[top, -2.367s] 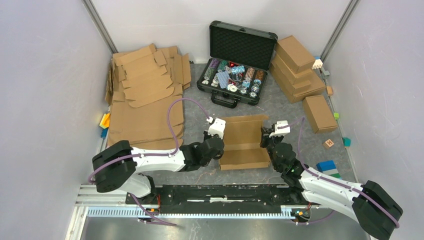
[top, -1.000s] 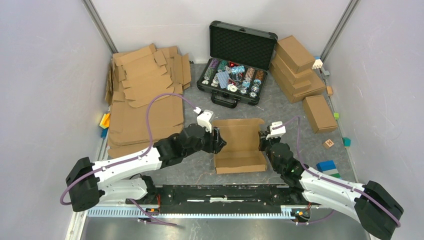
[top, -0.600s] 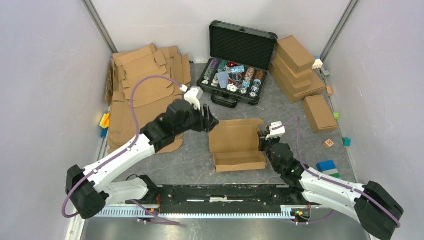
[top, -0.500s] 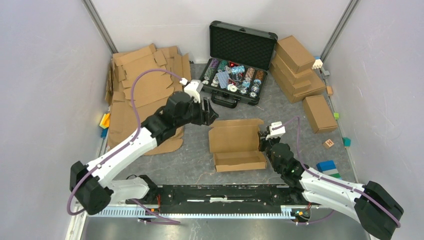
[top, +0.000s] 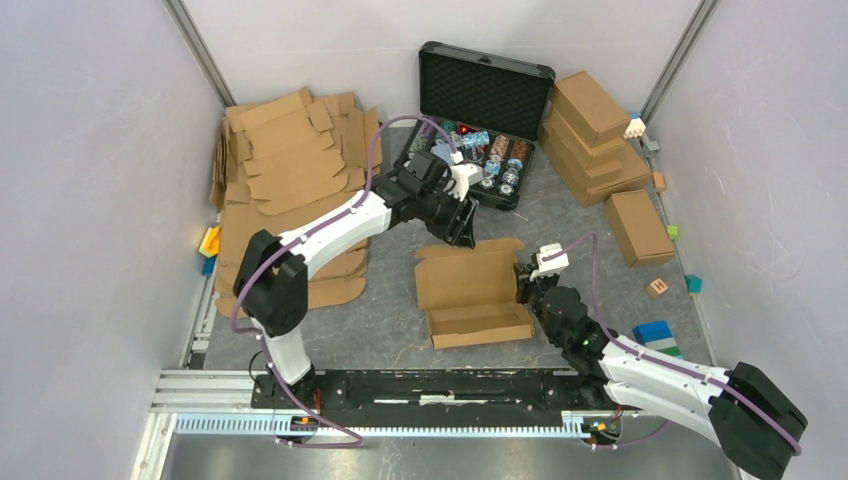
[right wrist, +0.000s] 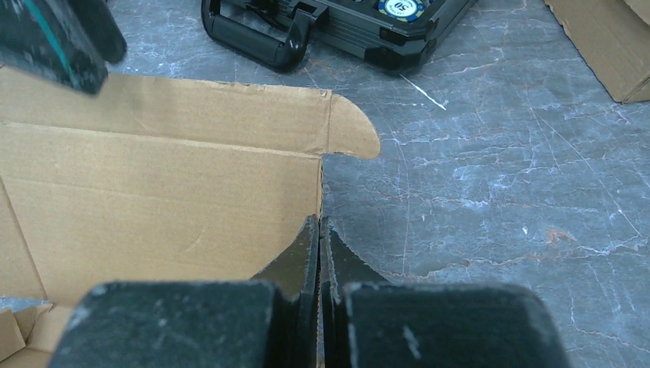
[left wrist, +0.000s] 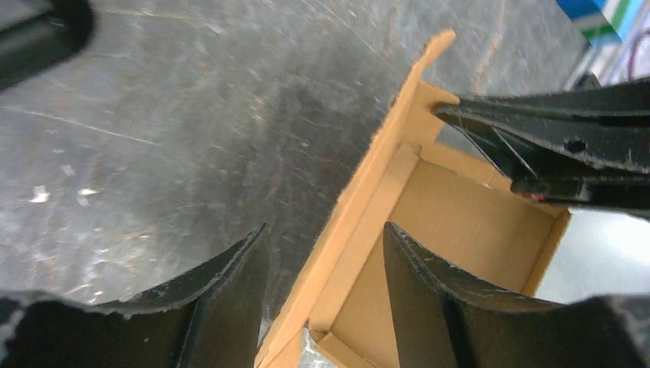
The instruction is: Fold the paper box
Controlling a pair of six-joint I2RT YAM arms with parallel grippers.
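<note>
The paper box [top: 470,290] lies half-formed in mid-table, its shallow tray toward me and its lid [right wrist: 153,192] raised behind, tuck flap on top. My left gripper [top: 465,228] hangs over the lid's far edge. In the left wrist view it is open [left wrist: 323,230], one finger on each side of the cardboard edge [left wrist: 360,192] with gaps both sides. My right gripper [top: 527,285] is at the box's right side, shut [right wrist: 319,222] on the thin right wall. Its black fingers [left wrist: 552,130] also show in the left wrist view.
An open black case [top: 470,140] of poker chips stands just behind the box. Flat cardboard blanks [top: 290,190] are piled at the left. Finished brown boxes [top: 595,130] are stacked at the back right, one more [top: 638,226] beside them. Coloured blocks [top: 655,332] lie at the right.
My left arm has let go at the box's left side and swung up round to its far edge. The box slid slightly left. The right gripper kept its hold.
</note>
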